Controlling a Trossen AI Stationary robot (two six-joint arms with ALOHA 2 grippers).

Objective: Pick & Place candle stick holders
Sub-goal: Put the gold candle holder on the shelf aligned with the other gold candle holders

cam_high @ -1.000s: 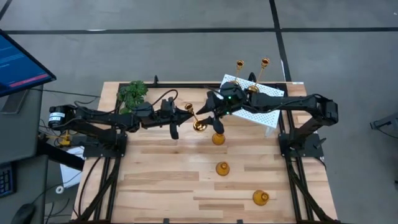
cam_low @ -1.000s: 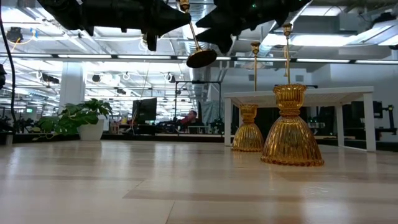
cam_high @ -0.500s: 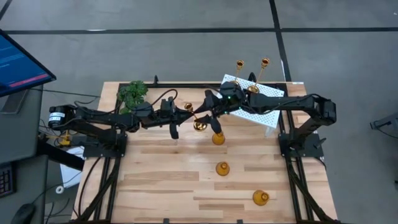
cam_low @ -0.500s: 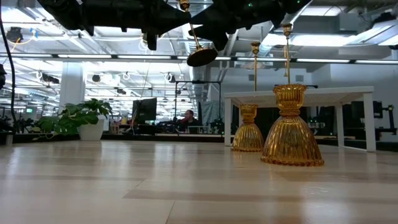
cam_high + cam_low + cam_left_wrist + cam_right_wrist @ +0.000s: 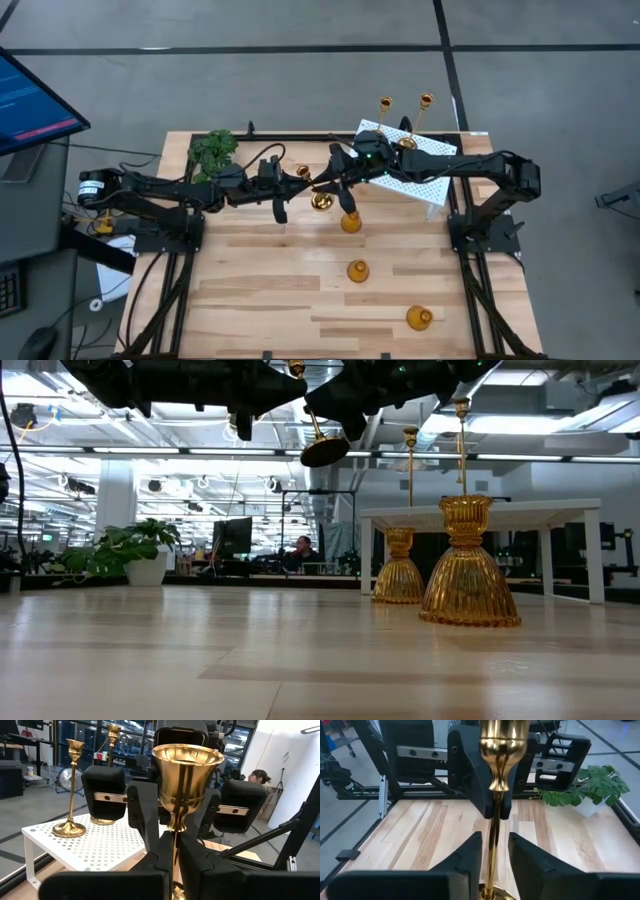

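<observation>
Brass candle stick holder [image 5: 186, 780], bell-cupped and thin-stemmed, clamped by left end effector [image 5: 172, 852]; right end effector [image 5: 493, 851] apart around it.

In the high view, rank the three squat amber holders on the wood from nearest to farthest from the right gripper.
From the right gripper:
1. Amber holder just below it, near table centre.
2. Middle amber holder, farther toward the front.
3. Front amber holder, front right.

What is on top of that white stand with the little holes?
Two tall brass sticks stand on the white stand. The right arm crosses over its near part in the high view, so what lies under the arm there cannot be seen.
</observation>
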